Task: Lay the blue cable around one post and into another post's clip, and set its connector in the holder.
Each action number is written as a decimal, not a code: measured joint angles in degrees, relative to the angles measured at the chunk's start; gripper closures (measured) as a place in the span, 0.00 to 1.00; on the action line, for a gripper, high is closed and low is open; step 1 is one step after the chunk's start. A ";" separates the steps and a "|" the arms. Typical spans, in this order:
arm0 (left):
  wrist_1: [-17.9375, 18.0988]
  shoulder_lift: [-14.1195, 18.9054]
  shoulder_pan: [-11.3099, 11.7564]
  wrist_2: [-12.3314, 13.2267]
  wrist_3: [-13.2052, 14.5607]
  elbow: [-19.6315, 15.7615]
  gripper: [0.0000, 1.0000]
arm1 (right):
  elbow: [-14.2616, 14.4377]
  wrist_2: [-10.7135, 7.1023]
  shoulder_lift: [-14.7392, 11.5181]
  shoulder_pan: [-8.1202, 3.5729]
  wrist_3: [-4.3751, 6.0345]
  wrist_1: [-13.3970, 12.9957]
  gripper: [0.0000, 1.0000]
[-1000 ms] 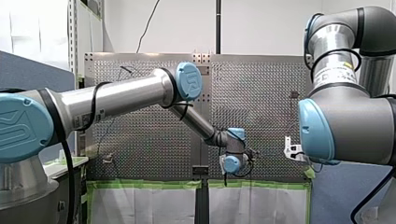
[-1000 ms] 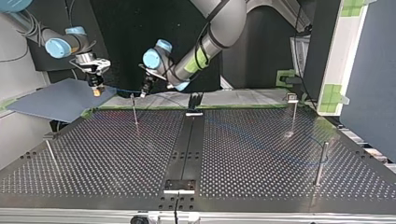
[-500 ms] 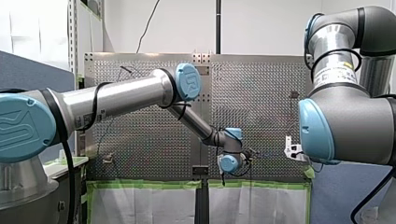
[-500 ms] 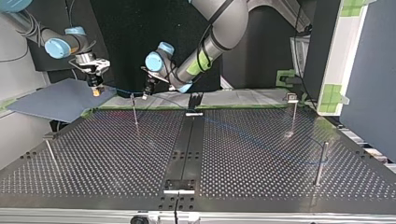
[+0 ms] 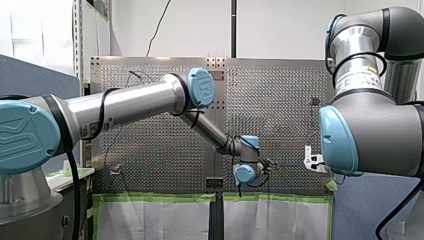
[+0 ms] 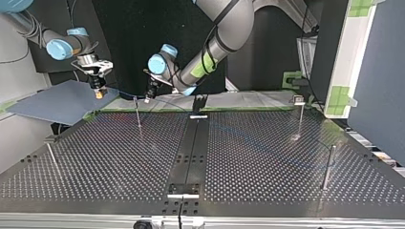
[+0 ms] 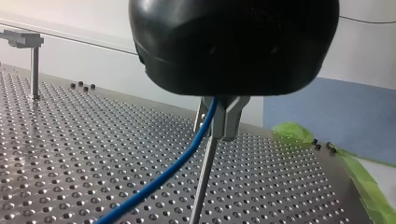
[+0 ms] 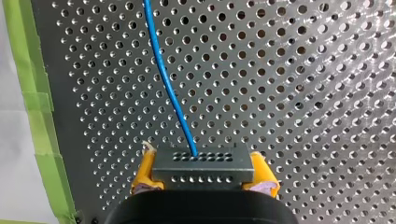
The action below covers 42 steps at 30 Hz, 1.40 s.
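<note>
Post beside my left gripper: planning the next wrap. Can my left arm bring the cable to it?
Probably yes. My left gripper, shut on the blue cable, hangs right by the post, and nothing shows between them.

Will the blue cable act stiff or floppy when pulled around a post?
Likely flexible yet springy: the cable is thin and leaves the connector in a smooth curve, no kinks. Probably light: the left gripper pinches it between narrow fingers.
</note>
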 joint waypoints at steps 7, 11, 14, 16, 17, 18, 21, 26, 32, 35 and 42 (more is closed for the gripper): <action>-1.87 -1.83 0.23 0.70 -0.10 0.37 1.00 | 0.00 1.92 0.01 -0.32 0.04 0.20 1.00; -2.55 -2.26 0.89 0.92 -0.34 0.80 1.00 | 0.01 2.86 0.01 -0.34 0.19 0.16 1.00; -2.73 -2.32 1.37 1.08 -0.52 1.30 1.00 | 0.00 3.15 0.01 -0.35 0.25 0.08 1.00; -2.77 -2.32 1.54 1.24 -0.56 1.62 1.00 | 0.01 3.22 0.01 -0.36 0.26 0.02 1.00; -2.78 -2.31 1.59 1.34 -0.60 1.85 1.00 | 0.00 3.24 0.01 -0.36 0.26 0.01 1.00; -2.79 -2.30 1.62 1.40 -0.63 2.05 1.00 | 0.00 3.25 0.01 -0.34 0.26 0.01 1.00; -2.81 -2.32 1.70 1.54 -0.82 2.73 1.00 | 0.01 3.26 0.01 -0.25 0.21 -0.01 1.00; -3.19 -2.33 1.90 1.68 -0.93 3.53 1.00 | -0.01 3.28 0.01 0.03 0.01 -0.05 1.00; -4.63 -2.26 1.56 1.35 -0.29 3.94 1.00 | 0.00 3.27 0.00 0.14 -0.12 -0.17 1.00; -5.13 -2.21 1.20 1.11 1.02 3.49 1.00 | 0.00 3.27 0.01 0.15 -0.19 -0.20 1.00; -5.27 -1.58 0.26 -0.05 4.92 1.62 1.00 | 0.00 3.27 0.01 0.20 -0.25 -0.27 1.00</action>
